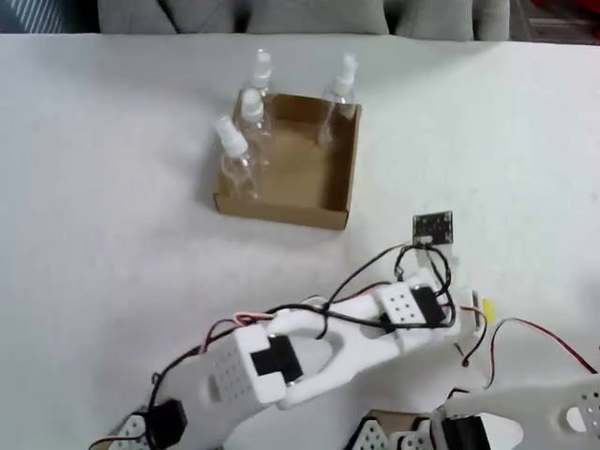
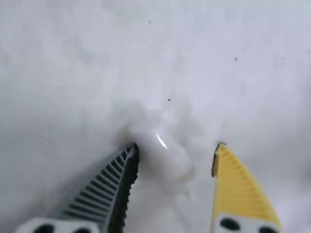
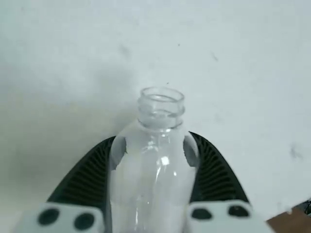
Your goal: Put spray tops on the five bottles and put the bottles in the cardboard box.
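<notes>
The right gripper (image 3: pixel 154 140) holds the last bottle (image 3: pixel 154 167) tight, with one black finger on each side of its round body. The mouth of the bottle sticks out past the fingers. I think that is so a top can go on it.

The left gripper (image 2: pixel 176 146) is open wide, low over the white table (image 2: pixel 73 58). A small white spray top (image 2: pixel 164 156) lies between its black finger and its yellow finger. It looks ready to close on the top. I cannot tell if the fingers touch it.

The bottle is clear, so you can see right through it. Its neck (image 3: pixel 161 104) is short, with an open ring and no top on it. Four other bottles (image 1: pixel 234 150) have white tops and stand at the cardboard box (image 1: pixel 281 211), which is well away from both arms.
</notes>
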Tool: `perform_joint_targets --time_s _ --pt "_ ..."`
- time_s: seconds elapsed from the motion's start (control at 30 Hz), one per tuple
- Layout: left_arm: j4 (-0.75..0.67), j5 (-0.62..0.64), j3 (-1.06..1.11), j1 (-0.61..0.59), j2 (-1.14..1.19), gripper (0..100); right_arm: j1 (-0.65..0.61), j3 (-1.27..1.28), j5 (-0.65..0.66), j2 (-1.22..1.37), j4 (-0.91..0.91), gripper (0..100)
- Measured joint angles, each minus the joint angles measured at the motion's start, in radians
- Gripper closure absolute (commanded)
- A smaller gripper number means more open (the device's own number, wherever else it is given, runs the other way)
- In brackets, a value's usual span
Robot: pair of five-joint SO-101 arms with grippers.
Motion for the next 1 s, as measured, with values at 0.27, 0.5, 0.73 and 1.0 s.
perform_joint_targets --time_s 0.27,0.5,0.73,1.0 --pt "0.063 -0.031 -0.057 0.006 0.02 97 0.0 0.0 0.0 0.0 0.0 98.2" --pt "0.095 -0.115 -0.074 0.012 0.02 98 0.0 0.0 0.0 0.0 0.005 98.3" --pt "0.222 -0.132 -0.075 0.002 -0.011 98 0.0 0.0 0.002 -0.02 0.147 98.3" --pt "0.482 -0.493 -0.071 -0.143 -0.144 98 -0.017 0.0 -0.005 -0.18 0.342 98.2"
